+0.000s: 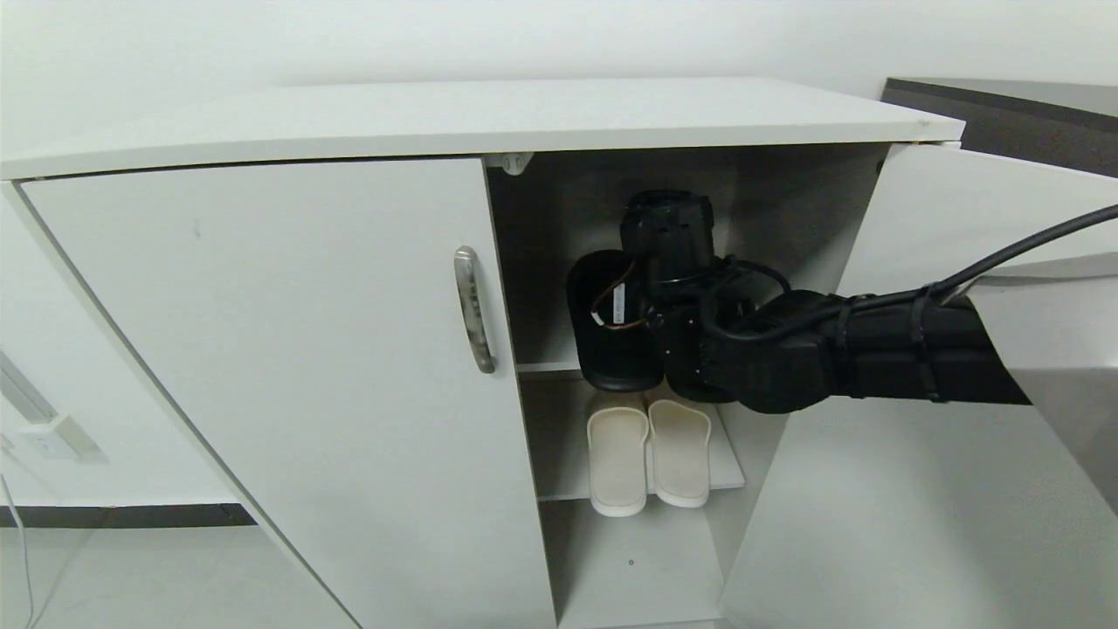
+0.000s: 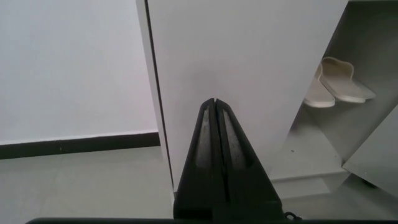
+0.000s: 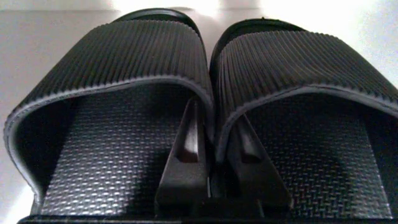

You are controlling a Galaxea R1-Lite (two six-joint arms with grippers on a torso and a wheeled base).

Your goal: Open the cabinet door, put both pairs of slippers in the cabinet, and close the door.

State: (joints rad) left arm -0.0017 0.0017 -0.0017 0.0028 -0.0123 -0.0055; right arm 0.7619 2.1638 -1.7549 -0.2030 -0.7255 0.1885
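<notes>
Inside the open right half of the cabinet [image 1: 480,114], a black pair of slippers [image 1: 611,319] is held tilted at the level of the upper shelf [image 1: 543,368]; I cannot tell whether it touches. The right gripper [image 3: 214,124] has a finger in each shoe, jaws clamped on the two inner strap edges, so both carry as one. Below, the white pair of slippers [image 1: 648,454] lies side by side on the lower shelf [image 1: 725,476], likely leaving the upper one for this pair. The right door [image 1: 961,210] stands wide for access; the left door [image 1: 288,367] is closed. Outside it, the left gripper [image 2: 214,106] hangs idle, jaws together on nothing
</notes>
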